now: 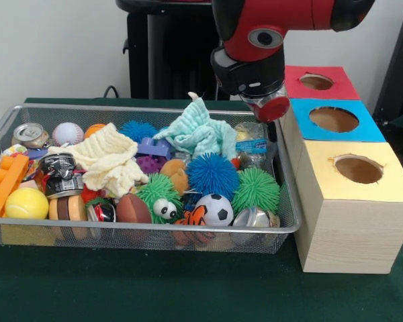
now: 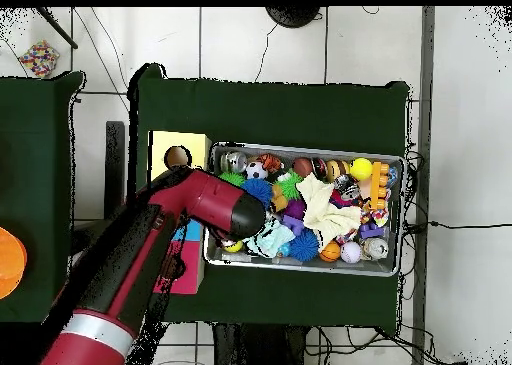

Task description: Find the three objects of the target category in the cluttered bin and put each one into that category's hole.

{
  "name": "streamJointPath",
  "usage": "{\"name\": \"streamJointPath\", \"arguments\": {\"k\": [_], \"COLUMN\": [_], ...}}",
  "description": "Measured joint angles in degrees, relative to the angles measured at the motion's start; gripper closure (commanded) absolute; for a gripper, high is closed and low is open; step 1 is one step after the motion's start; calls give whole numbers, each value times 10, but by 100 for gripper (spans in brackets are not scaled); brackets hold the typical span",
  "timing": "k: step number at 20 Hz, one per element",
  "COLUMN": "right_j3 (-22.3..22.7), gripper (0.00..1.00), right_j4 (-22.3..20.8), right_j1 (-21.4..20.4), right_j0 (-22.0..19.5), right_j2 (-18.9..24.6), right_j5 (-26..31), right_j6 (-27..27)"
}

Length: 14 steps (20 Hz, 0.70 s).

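Gripper (image 1: 272,107) hangs over wire bin's (image 1: 290,201) back corner by the boxes, fingers hidden, can't tell grip. Soccer ball (image 1: 217,209) at front rim, packed among other toys. Yellow-box hole (image 1: 358,169) prob. unobstructed.

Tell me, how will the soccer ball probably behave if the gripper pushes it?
The small soccer ball is round and smooth, so it will probably roll or slip aside. Packed between the green spiky ball and neighbouring toys, it may wedge instead.
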Motion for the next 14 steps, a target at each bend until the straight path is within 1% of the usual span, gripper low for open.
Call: {"name": "streamJointPath", "arguments": {"k": [5,14], "right_j3": [0,0], "gripper": [0,0], "right_j4": [-7,-13], "right_j1": [10,29], "right_j0": [8,10], "right_j2": [-15,-41], "right_j5": [0,0], "right_j6": [0,0]}}
